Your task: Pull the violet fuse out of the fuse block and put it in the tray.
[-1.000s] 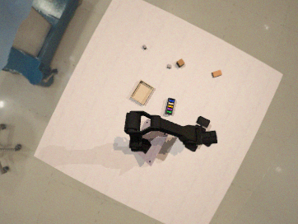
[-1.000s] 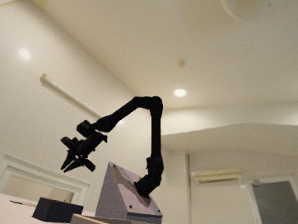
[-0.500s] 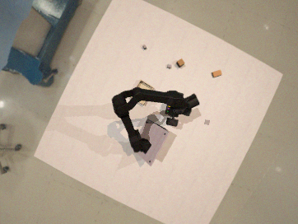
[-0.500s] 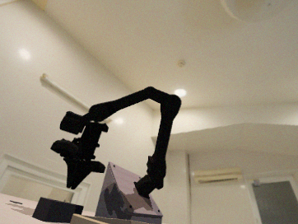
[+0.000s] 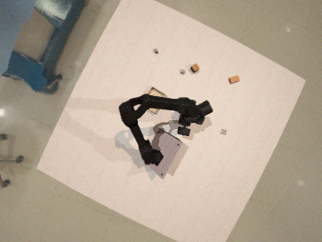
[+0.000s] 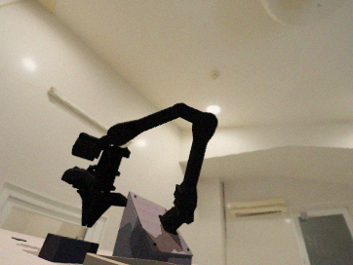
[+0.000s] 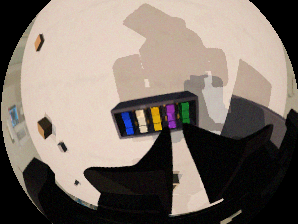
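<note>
The dark fuse block [image 7: 119, 107] [image 6: 65, 247] holds a row of fuses: blue, cream, yellow, the violet fuse [image 7: 171, 115] and a green one [image 7: 185, 112]. The violet fuse sits in its slot, second from the right. My gripper [image 7: 176, 128] [image 6: 90, 220] [image 5: 183, 130] hangs above the block with its fingers pointing down, the tips over the violet and green fuses in the wrist view. The fingers are nearly closed, with only a thin gap and nothing between them. In the top view the arm hides the block. The tan tray [image 5: 156, 92] lies left of it, partly under the arm.
The arm's base stands on a violet-grey wedge stand [image 5: 171, 149] [image 6: 146, 229]. Orange cubes [image 5: 195, 68] [image 5: 234, 79] [image 7: 45, 127] and small grey cubes [image 5: 182, 71] [image 5: 223, 132] lie scattered on the white mat. A blue cart [image 5: 40, 67] stands off the mat's left corner.
</note>
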Motion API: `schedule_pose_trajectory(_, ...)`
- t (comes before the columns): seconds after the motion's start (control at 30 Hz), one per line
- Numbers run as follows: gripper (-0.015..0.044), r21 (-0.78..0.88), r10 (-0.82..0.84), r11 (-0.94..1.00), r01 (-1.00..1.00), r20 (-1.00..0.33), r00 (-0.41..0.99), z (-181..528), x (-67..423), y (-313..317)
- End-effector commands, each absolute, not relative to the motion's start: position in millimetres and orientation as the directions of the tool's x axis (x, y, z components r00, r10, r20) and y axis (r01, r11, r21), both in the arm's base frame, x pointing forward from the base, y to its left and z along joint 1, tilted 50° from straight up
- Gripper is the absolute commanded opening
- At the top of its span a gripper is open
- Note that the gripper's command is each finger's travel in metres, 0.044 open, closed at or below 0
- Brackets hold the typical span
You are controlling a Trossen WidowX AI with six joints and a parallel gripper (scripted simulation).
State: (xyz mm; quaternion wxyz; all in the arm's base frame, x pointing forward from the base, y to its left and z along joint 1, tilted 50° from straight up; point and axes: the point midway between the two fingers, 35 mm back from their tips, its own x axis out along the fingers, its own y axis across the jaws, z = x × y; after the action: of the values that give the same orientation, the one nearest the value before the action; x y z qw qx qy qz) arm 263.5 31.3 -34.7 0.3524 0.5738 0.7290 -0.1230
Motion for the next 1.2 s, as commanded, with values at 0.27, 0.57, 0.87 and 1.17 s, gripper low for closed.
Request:
schedule_pose_trajectory(0.27, 0.0064, 0.223, 0.752, 0.305, 0.926, -0.652, -0.091, -42, 262, 40)
schedule_pose_trajectory(0.57, 0.0064, 0.223, 0.753, 0.305, 0.926, -0.652, -0.091, -48, 261, 47)
schedule_pose_trajectory(0.87, 0.0064, 0.224, 0.753, 0.305, 0.926, -0.651, -0.091, -51, 260, 50)
schedule_pose_trajectory(1.17, 0.0064, 0.224, 0.753, 0.305, 0.926, -0.651, -0.091, -56, 259, 56)
